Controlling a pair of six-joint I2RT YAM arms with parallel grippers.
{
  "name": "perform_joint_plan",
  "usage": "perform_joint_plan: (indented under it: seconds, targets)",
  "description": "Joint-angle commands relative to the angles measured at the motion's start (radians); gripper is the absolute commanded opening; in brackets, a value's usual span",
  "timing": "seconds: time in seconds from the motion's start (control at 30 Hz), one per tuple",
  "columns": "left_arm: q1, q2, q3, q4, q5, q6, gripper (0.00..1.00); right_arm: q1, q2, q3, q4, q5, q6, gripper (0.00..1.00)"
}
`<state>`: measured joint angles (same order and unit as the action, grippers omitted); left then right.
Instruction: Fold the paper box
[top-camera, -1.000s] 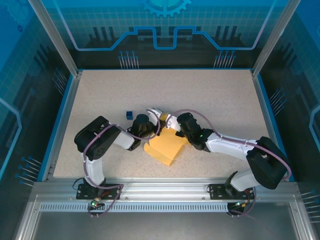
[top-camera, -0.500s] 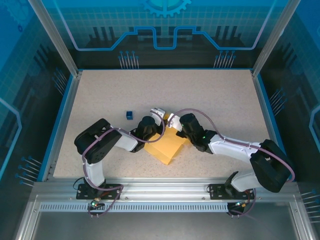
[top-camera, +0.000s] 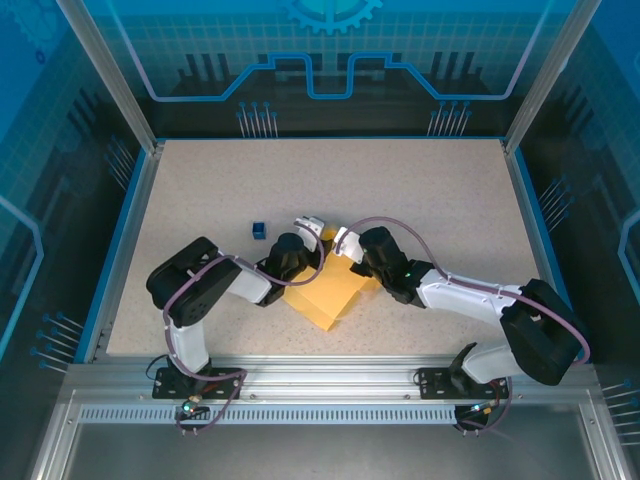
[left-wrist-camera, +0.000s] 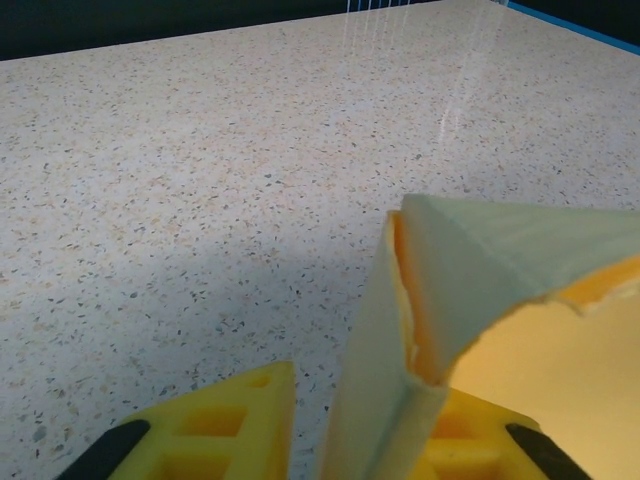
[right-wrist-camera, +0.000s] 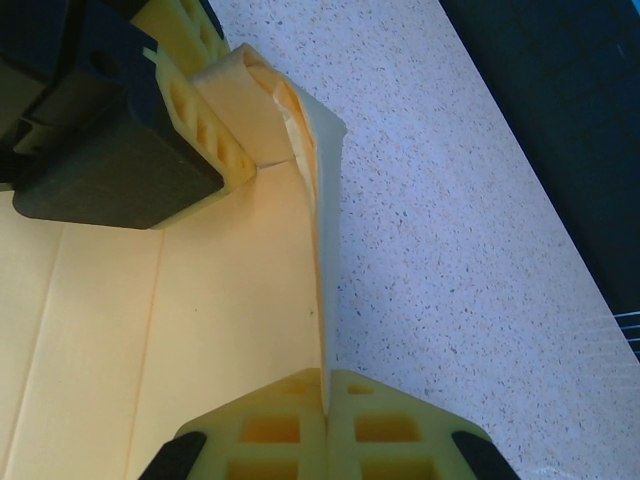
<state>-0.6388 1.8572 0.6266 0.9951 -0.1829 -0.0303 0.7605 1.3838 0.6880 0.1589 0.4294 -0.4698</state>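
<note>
Paper box (top-camera: 325, 295) mid-fold, near-centre of the counter (top-camera: 430, 190), both arms on it.
Thin light card that creases easily, so grip at wall edges near the folds. Right fingers (right-wrist-camera: 270, 430) pinched tight on a raised side wall. Left fingers (left-wrist-camera: 230, 425) part-open, straddling the corner flap, gap on one side. Nothing visible inside the box.

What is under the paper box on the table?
The paper box rests on the speckled table, whose bare surface runs up to its edges. Anything beneath its middle is covered by the cardboard and cannot be seen.
</note>
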Motion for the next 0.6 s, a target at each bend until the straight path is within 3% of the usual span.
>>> perform_joint_plan:
  seconds: [0.0,0.3,0.57]
  targets:
    - [0.043,-0.031,-0.023,0.030,-0.031,-0.028,0.28,0.019,-0.025,0.000,-0.032,-0.047,0.017,0.02]
    - [0.059,-0.076,-0.048,-0.020,0.010,-0.014,0.46,0.014,-0.024,0.000,-0.027,-0.044,0.011,0.02]
    - [0.062,-0.079,-0.073,-0.044,0.017,-0.011,0.52,0.009,-0.017,0.011,-0.027,-0.046,0.007,0.01]
